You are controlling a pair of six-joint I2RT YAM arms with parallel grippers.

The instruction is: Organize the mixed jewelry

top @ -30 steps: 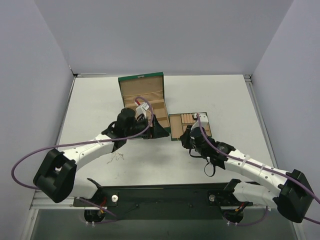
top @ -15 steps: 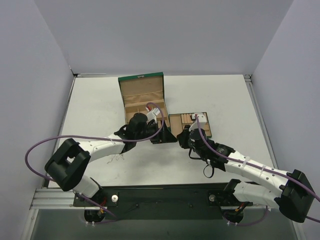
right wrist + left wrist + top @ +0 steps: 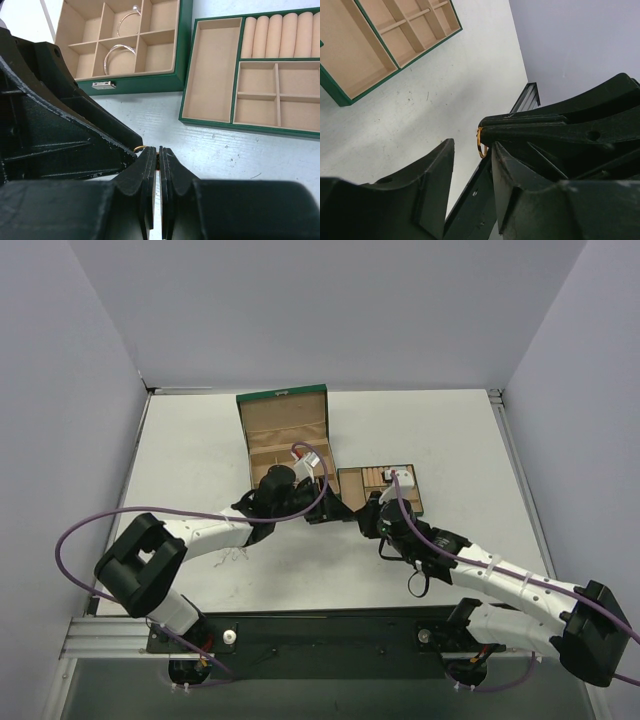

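My right gripper is shut on the small tan-gold ring, which sticks out at its tip above the table. The ring also shows in the left wrist view, just past my left gripper, which is open with the ring near its right fingertip. In the top view both grippers meet between the box and the tray: left, right. A silvery bangle hoop lies in a compartment of the green box; a second silvery hoop lies in the compartment behind. The pale chain lies on the table by my left arm.
The open green box stands at the table's middle back with its lid up. The small green tray with tan ring rolls sits right of it. Grey walls close in the table.
My left arm has swung right from the front of the box to meet the right gripper. The right gripper has barely moved, still holding the ring.
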